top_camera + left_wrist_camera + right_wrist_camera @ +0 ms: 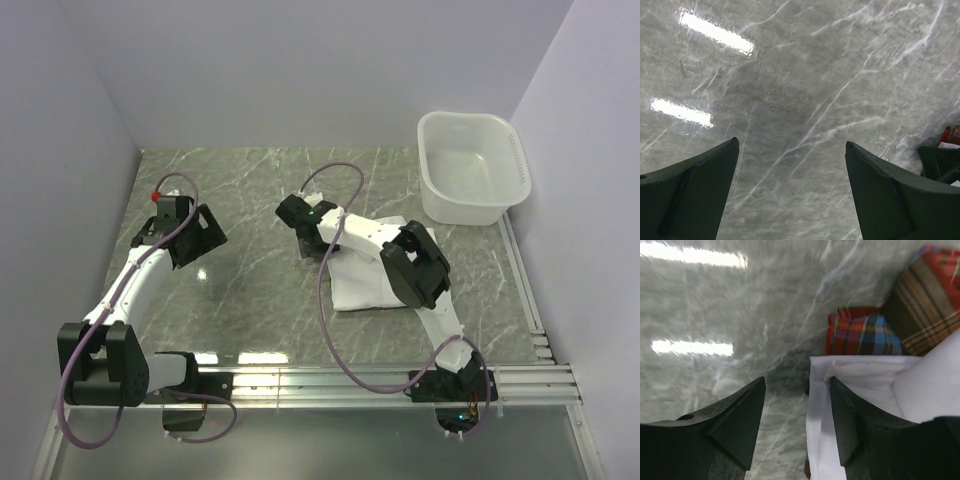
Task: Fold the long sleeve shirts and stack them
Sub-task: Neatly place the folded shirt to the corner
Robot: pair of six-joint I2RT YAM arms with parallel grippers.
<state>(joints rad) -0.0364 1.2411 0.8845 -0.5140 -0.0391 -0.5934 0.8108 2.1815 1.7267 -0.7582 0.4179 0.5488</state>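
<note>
Left hand: I had my left hand (791,142) spread wide with nothing between its fingers. It hung over a bare stretch of the grey marbled desk (260,280) on the left side.
Right hand: my right hand (797,381) stood partly open. There was a clear gap between the fingers and I saw no cloth pinched in it.
Right hand placement: one finger sat over the edge of the white shirt (365,275), the other over bare desk just beside that edge.
White shirt: it lay folded into a rough rectangle on the desk, right of centre. In the top view my right arm crossed above it.
Plaid shirt: in the right wrist view the plaid shirt (865,335) showed as a folded patch of red, blue and dark check, touching the far edge of the white shirt. A larger red and brown plaid stretch ran off to the right.
Stacking: white cloth covered part of the plaid. I could not tell how far the plaid ran underneath.
Basin: a white plastic basin (470,205) stood at the far right corner of the desk, apart from both shirts.
Spacing: my two hands were well apart, the left one far from any cloth.
</note>
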